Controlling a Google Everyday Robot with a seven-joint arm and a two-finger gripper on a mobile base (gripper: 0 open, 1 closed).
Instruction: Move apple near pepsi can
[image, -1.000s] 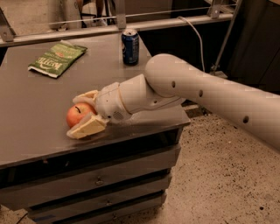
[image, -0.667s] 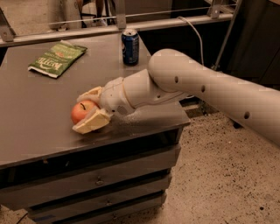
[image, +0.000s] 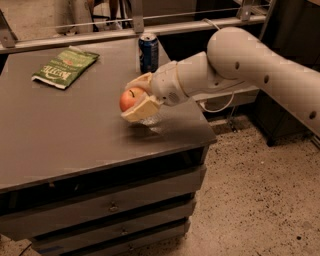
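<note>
The red-orange apple (image: 129, 100) sits between the cream fingers (image: 141, 110) of my gripper (image: 131, 98), which is shut on it and holds it just above the dark tabletop (image: 60, 130). The dark blue pepsi can (image: 148, 52) stands upright at the table's far edge, a short way behind and slightly right of the held apple. My white arm (image: 240, 60) reaches in from the right.
A flat green chip bag (image: 65, 68) lies at the far left of the table. A metal rail (image: 100, 35) runs behind the table. Drawers (image: 110, 205) front the cabinet below. Speckled floor lies to the right.
My gripper has carried the apple right and toward the back of the table, closer to the pepsi can. The can and the chip bag have not moved.
</note>
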